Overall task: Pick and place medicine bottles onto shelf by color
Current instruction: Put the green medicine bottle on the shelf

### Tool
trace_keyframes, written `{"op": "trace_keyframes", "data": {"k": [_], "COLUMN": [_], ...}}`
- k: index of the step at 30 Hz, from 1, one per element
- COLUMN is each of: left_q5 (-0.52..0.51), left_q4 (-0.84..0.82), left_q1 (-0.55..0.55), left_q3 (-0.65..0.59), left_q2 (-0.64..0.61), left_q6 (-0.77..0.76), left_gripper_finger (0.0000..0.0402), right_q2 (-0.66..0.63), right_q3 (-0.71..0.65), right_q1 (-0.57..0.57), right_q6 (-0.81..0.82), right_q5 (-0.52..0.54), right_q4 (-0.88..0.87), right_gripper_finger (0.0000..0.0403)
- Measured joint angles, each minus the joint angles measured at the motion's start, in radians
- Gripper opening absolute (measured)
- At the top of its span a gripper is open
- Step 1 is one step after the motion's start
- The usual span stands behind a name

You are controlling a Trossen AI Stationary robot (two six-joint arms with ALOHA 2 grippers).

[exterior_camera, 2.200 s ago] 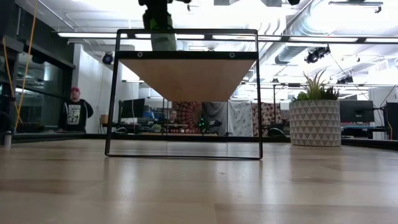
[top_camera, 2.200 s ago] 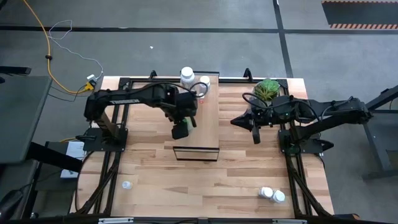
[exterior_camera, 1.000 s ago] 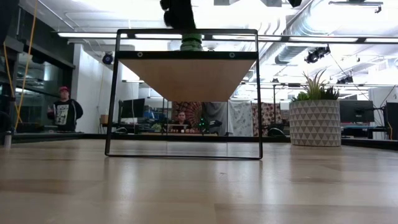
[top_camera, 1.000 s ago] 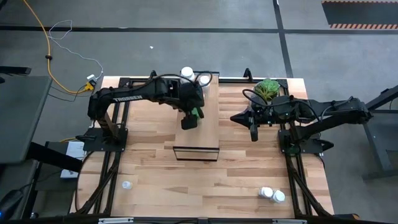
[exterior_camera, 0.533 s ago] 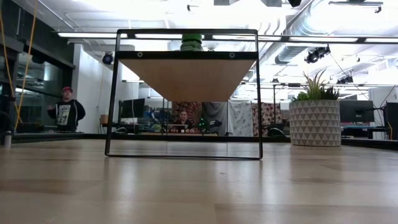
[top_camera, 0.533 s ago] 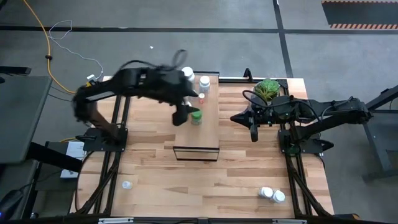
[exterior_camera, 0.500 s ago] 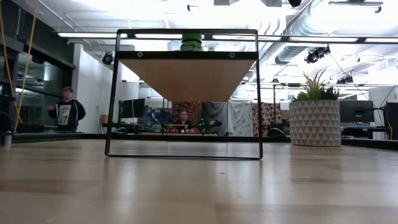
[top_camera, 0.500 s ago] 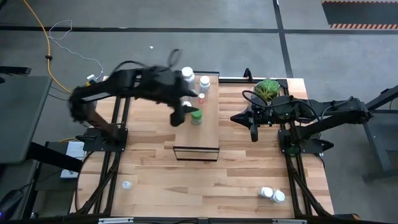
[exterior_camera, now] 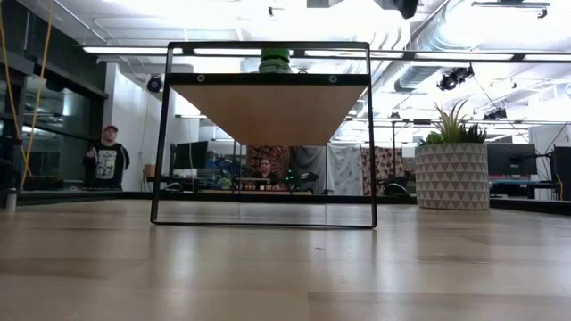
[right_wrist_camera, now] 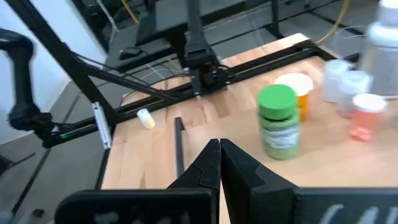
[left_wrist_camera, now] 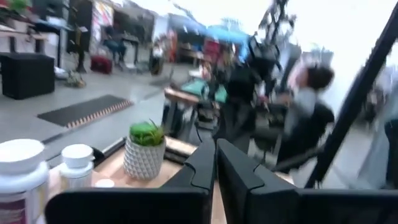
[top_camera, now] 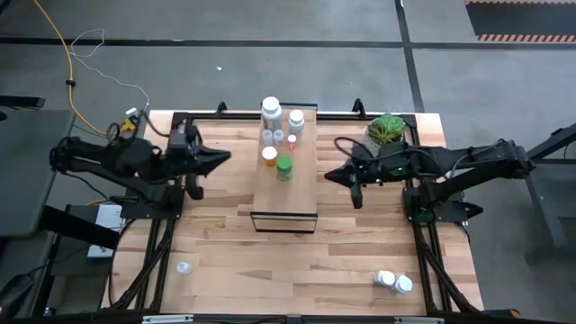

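- The green bottle stands upright on the shelf, about midway along the plank and nearer its left edge; nothing holds it.
- An orange-bodied bottle sits just beside it toward the far end, then small white-capped ones, then two larger white bottles at the shelf's far end.
- Still off the shelf: two white bottles near the table's near right corner, and one small white bottle near its near left edge.
- The left gripper is well clear of the shelf over the table's left side, jaws closed on nothing.
- The right gripper hangs just off the shelf's right edge, jaws closed and empty, beside the potted plant.
- Risk: the bottles at the far end stand close together, so a gripper bringing another in could knock a neighbour over or off the plank edge.
- Risk: the remaining bottles lie at the table's near edge; a poor pinch on a small round cap could send one rolling off.
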Motion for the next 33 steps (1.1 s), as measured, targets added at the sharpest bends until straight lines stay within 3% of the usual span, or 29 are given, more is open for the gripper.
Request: {"op": "trace_keyframes", "data": {"k": [5, 11, 15, 20, 27, 33], "left_q5": [-0.057, -0.05, -0.046, -0.046, -0.047, -0.046], "left_q4": [0.076, 0.06, 0.055, 0.051, 0.051, 0.05], "left_q1": [-0.043, -0.047, -0.047, -0.047, -0.047, -0.047], "left_q3": [-0.13, -0.135, -0.135, -0.135, -0.135, -0.135], "left_q2": [-0.13, -0.179, -0.187, -0.187, -0.187, -0.185], "left_q6": [-0.009, 0.03, 0.051, 0.056, 0.087, 0.052], "left_gripper_finger": [0.0002, 0.0002, 0.0001, 0.0001, 0.0002, 0.0003], "right_q2": [0.102, 0.239, 0.292, 0.337, 0.39, 0.44], "right_q3": [0.0, -0.01, -0.087, -0.211, -0.2, -0.181], "right_q1": [0.0, -0.001, -0.024, -0.1, -0.148, -0.142], "right_q6": [0.0, -0.009, 0.026, 0.106, 0.043, 0.0], "right_q5": [-0.098, -0.193, -0.241, -0.24, -0.232, -0.113], "right_q4": [0.11, 0.217, 0.426, 0.635, 0.66, 0.654], "right_gripper_finger": [0.0, 0.0, 0.0, 0.0, 0.0, 0.0]}}
